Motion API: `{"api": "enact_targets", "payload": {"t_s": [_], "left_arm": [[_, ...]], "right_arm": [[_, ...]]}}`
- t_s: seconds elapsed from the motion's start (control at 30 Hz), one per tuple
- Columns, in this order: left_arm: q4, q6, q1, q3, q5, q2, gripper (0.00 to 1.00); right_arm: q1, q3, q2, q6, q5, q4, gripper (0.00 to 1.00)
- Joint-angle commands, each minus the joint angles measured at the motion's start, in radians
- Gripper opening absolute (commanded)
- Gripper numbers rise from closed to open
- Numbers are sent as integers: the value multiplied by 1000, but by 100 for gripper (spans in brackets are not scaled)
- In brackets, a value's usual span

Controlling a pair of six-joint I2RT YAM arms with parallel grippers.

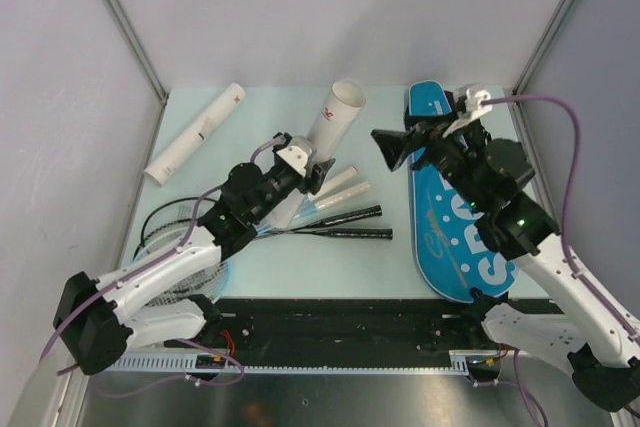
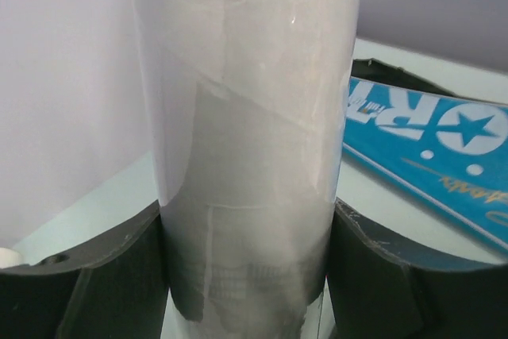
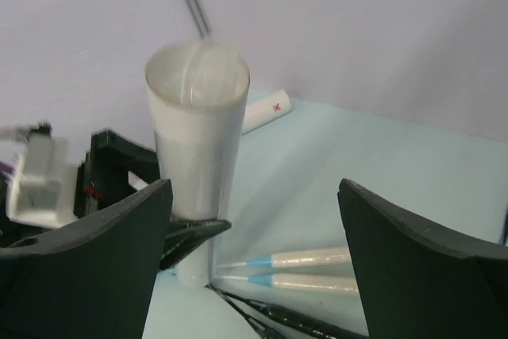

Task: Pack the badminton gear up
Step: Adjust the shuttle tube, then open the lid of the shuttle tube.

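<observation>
My left gripper (image 1: 305, 175) is shut on a long white tube (image 1: 328, 139) and holds it tilted, its open mouth up and its foot by the racket handles. In the left wrist view the tube (image 2: 246, 117) fills the gap between both fingers (image 2: 373, 275), and a faint ribbed shape shows inside it. My right gripper (image 1: 392, 147) is open and empty, in the air between this tube and the blue SPORT bag (image 1: 455, 217). The right wrist view shows the tube (image 3: 198, 148) and two white handles (image 3: 317, 260). White and black racket handles (image 1: 350, 213) lie mid-table. No loose shuttlecock shows.
A second white tube (image 1: 196, 133) lies at the back left of the table; it also shows in the right wrist view (image 3: 268, 109). The racket heads (image 1: 165, 247) lie at the front left, partly under my left arm. Frame posts stand at both back corners.
</observation>
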Motion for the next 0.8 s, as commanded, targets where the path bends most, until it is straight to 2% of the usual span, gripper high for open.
{"api": "enact_targets", "payload": {"t_s": [0.0,0.13,0.17,0.2,0.27,0.37,0.47,0.53,0.67,0.77], "left_arm": [[-84,196,2,-6,-64,-72,35],[-146,250,2,-20,-95,-106,34],[-158,267,2,-19,-100,-114,34],[-181,275,-1,-16,-104,-114,34],[-196,299,-4,-13,-121,-115,33],[-218,333,-19,-8,-145,-107,32],[-239,348,-38,-2,-158,-92,30],[-242,351,-45,-3,-159,-91,29],[-245,362,-56,-8,-166,-94,29],[-245,365,-59,-13,-164,-98,28]], "right_arm": [[-17,218,44,29,45,-276,83],[-11,376,127,-18,36,-364,63],[-10,398,154,-34,39,-378,51],[-4,413,167,-46,47,-381,46],[32,465,220,-95,73,-384,43],[106,567,317,-170,142,-442,44],[151,582,354,-206,218,-438,43],[153,581,378,-223,246,-439,41],[151,570,394,-223,255,-439,30],[136,559,395,-221,248,-439,29]]}}
